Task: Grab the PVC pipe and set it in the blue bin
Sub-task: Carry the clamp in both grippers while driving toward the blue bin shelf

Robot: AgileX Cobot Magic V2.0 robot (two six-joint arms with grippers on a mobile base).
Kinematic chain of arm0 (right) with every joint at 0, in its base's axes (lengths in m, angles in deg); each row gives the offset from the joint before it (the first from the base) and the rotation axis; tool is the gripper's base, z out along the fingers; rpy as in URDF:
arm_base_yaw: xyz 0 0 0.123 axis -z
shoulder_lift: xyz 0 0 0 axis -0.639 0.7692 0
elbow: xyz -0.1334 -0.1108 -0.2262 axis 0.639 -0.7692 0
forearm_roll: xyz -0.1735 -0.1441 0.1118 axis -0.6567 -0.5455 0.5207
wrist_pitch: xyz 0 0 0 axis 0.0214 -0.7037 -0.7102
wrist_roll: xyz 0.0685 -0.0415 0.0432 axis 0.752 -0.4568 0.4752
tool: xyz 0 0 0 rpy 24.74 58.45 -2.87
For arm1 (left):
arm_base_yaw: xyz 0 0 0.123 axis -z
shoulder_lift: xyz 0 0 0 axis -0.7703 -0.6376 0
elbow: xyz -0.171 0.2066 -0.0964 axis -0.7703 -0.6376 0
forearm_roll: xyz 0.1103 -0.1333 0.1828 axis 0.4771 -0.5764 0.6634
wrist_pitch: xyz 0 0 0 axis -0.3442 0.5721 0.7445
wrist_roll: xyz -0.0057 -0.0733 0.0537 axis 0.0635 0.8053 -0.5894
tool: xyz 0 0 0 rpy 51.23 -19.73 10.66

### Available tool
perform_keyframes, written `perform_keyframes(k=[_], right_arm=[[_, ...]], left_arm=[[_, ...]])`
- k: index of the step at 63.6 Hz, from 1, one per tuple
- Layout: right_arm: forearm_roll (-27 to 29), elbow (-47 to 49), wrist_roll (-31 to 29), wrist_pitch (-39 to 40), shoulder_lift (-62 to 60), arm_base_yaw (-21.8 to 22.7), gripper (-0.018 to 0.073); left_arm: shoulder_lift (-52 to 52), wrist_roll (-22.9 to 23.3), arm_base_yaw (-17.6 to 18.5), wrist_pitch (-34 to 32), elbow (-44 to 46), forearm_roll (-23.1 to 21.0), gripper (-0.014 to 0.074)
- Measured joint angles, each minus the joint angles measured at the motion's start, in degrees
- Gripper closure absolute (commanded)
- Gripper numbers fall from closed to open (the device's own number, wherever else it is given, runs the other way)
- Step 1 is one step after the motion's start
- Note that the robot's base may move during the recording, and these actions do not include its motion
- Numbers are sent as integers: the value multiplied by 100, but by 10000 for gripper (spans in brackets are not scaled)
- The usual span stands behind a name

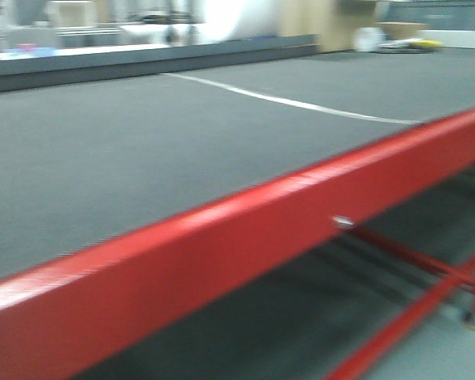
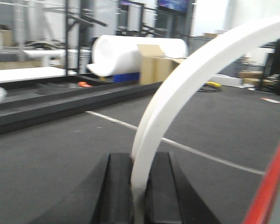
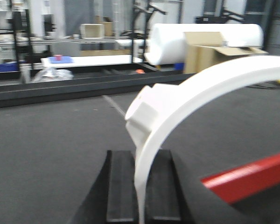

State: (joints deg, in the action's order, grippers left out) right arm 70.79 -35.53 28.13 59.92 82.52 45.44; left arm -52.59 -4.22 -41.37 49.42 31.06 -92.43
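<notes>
In the left wrist view, my left gripper (image 2: 139, 161) is shut on a white curved PVC pipe (image 2: 186, 74), which arcs up and to the right from between the black fingers (image 2: 119, 186). In the right wrist view, my right gripper (image 3: 142, 158) is shut on a white curved PVC pipe (image 3: 191, 91) with a blocky collar at its upper left. I cannot tell whether both hold the same piece. The blue bin is not in view. The front view shows neither gripper nor pipe.
A red frame beam (image 1: 222, 253) runs diagonally across the front view along the edge of a dark grey table top with a white line (image 1: 301, 103). A large white roll (image 2: 130, 53), a cardboard box (image 2: 156, 65) and black low platforms (image 2: 60, 100) stand farther off.
</notes>
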Motion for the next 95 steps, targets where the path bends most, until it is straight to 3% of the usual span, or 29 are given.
perform_keyframes(k=[95], right_arm=[[0, 0, 0, 25, -14, 0, 722]], left_arm=[[0, 0, 0, -4, -12, 0, 707]])
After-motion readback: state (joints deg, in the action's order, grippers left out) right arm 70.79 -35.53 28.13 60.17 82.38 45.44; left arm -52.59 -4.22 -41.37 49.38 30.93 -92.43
